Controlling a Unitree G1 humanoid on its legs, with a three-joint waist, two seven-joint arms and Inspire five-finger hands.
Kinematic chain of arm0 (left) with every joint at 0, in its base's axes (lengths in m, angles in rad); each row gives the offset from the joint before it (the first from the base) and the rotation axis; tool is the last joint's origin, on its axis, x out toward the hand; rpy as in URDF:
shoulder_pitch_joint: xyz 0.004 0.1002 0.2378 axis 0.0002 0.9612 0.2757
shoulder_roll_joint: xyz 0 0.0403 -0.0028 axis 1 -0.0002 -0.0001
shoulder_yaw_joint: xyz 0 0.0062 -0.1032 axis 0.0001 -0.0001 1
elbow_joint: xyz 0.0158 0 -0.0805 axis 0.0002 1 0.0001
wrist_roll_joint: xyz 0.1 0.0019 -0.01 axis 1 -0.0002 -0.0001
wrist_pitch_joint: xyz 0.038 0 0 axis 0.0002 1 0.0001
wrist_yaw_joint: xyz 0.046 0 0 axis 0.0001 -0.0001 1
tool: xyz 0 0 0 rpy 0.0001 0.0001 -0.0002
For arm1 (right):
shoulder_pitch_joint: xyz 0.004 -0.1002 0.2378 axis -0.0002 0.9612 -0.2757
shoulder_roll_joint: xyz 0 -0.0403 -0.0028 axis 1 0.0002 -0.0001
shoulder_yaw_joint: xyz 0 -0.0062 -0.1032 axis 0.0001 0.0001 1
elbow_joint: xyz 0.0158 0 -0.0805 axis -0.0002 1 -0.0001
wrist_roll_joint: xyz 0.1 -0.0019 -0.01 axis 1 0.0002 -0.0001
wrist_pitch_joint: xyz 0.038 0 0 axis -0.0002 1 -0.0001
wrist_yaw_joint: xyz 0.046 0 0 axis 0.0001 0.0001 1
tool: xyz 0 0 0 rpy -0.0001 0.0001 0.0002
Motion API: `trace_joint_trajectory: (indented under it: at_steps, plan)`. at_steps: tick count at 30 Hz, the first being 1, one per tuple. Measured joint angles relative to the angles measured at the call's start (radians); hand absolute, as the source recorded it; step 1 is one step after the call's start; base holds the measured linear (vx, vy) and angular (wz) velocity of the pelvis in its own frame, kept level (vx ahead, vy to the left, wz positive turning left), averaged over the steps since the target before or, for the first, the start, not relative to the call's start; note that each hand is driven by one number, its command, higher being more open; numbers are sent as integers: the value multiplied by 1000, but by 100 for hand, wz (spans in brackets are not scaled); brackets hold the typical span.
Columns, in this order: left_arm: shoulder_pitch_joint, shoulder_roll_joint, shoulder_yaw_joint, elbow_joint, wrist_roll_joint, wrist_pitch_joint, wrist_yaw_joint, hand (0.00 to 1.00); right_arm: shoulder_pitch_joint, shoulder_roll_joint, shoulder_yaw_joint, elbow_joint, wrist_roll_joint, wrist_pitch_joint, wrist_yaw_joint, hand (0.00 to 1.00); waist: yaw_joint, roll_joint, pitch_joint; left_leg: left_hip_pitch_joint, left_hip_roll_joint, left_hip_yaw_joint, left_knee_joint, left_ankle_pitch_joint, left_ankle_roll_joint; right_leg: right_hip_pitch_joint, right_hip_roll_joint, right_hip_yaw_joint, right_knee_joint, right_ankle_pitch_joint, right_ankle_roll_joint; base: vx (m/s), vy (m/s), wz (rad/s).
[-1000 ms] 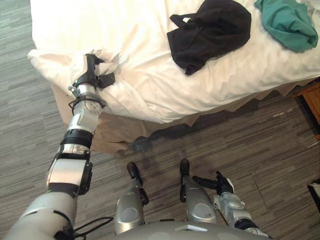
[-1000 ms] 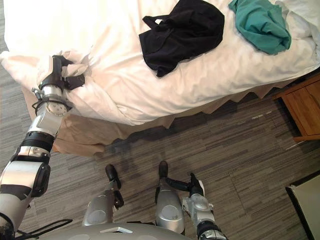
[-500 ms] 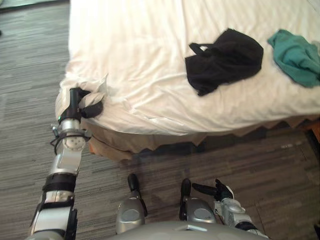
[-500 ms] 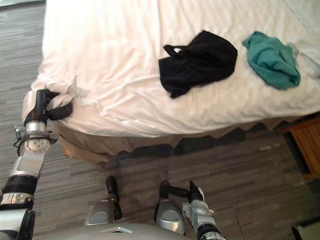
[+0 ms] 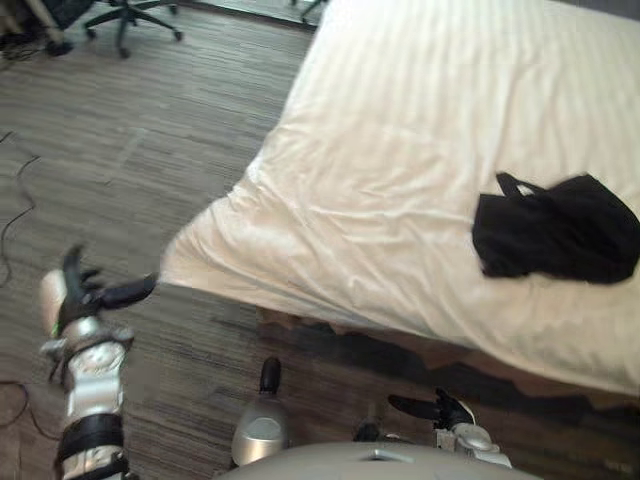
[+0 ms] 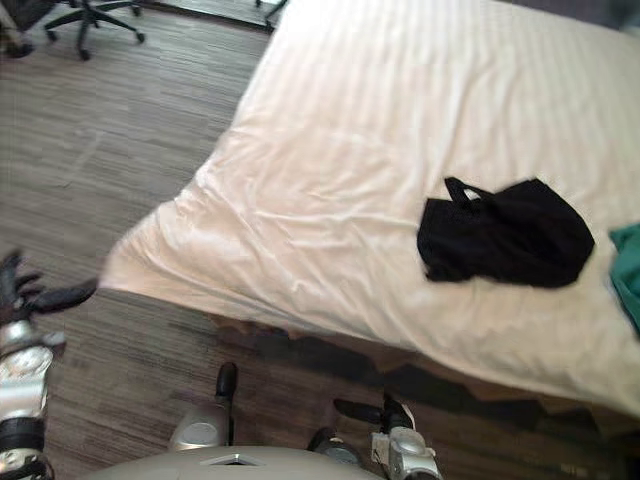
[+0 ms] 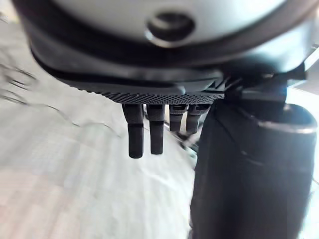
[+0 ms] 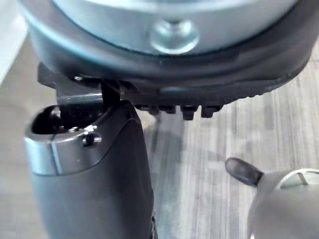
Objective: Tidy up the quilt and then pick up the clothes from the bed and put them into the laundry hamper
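The white quilt (image 5: 400, 190) lies spread flat over the bed, and its near corner (image 5: 178, 272) hangs just past the bed's edge. My left hand (image 5: 78, 300) hovers over the floor beside that corner. It is open, its thumb points at the quilt, and it holds nothing. A black garment (image 5: 555, 238) lies crumpled on the quilt at the right. The edge of a teal garment (image 6: 630, 272) shows further right. My right hand (image 5: 440, 410) hangs low by the bed's near side, open and empty.
A wood-grain floor (image 5: 120, 170) runs along the bed's left side and front. An office chair (image 5: 125, 15) stands at the far left. A tan bed skirt (image 5: 330, 335) shows under the quilt's near edge.
My left hand has let go of the quilt corner and opened, and now stands off the bed's corner. The camera has swung left, so the bed sits further right.
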Motion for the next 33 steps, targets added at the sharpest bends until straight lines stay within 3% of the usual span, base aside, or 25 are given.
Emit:
trace_joint_trajectory:
  at_steps: [4, 8, 11, 15, 20, 25, 26, 30, 32, 33]
  plan:
    - [120, 6, 156, 243, -57, 18, -4, 100, -41, 4, 0, 1, 3, -6, 0, 100, 29, -20, -26, 9, -8, 27, 0, 0, 1, 12, -15, 7, 19, -1, -2, 39, 1, 18]
    - [203, -47, 275, 403, -103, 42, -32, 100, -45, 9, 0, 18, 4, -17, 0, 100, 41, -7, -32, 41, -5, 50, -1, -24, 10, 31, -19, 27, 19, -1, -2, -58, -7, -9]
    - [225, -111, 282, 450, -110, 50, -59, 100, -35, 9, -3, 59, 4, -17, -1, 100, 38, -7, -36, 51, 4, 83, -1, -34, 13, 31, -22, 58, 17, -6, -1, -113, -13, -17]
    - [216, -229, 189, 446, -106, 59, -80, 100, -5, 9, -24, 77, 4, -1, -4, 100, -11, 0, -42, 69, 12, 148, -1, -28, 12, 4, -27, 122, 36, -35, 5, -151, -1, -39]
    - [151, -346, -51, 437, -99, 56, -83, 100, 83, 14, -63, 77, 16, 0, -23, 100, -73, 8, -58, 109, 49, 258, -1, -26, 9, -31, -9, 237, 48, -38, 9, -61, -1, -64]
    - [103, -345, -141, 404, -61, 30, -77, 100, 139, 43, -142, 77, 119, 1, -49, 100, -130, 11, -59, 154, 66, 357, -1, -45, -8, -52, 2, 325, 49, -22, 15, 56, -4, -62]
    - [84, -346, -163, 403, -60, 30, -78, 100, 141, 43, -151, 77, 135, 1, -51, 0, -133, 13, -60, 163, 68, 374, -1, -49, -13, -55, 3, 339, 48, -13, 18, 115, 12, -43]
    - [53, -346, -205, 366, -57, 27, -81, 100, 118, 33, -243, 31, 173, 8, -63, 0, -144, 13, -64, 178, 68, 395, 0, -56, -15, -48, 1, 350, 47, -11, 17, 105, -6, -16]
    - [57, -342, -211, 348, -56, 30, -81, 100, 74, -30, -349, -33, 187, 55, -69, 0, -149, 19, -65, 177, 63, 400, 0, -58, -14, -50, -6, 352, 48, -6, 23, 112, 6, -9]
    - [54, -342, -215, 346, -57, 29, -80, 100, 78, -55, -337, -98, 199, 65, -81, 0, -148, 24, -64, 177, 60, 402, 0, -63, -15, -50, -10, 352, 48, -6, 23, 81, 35, -5]
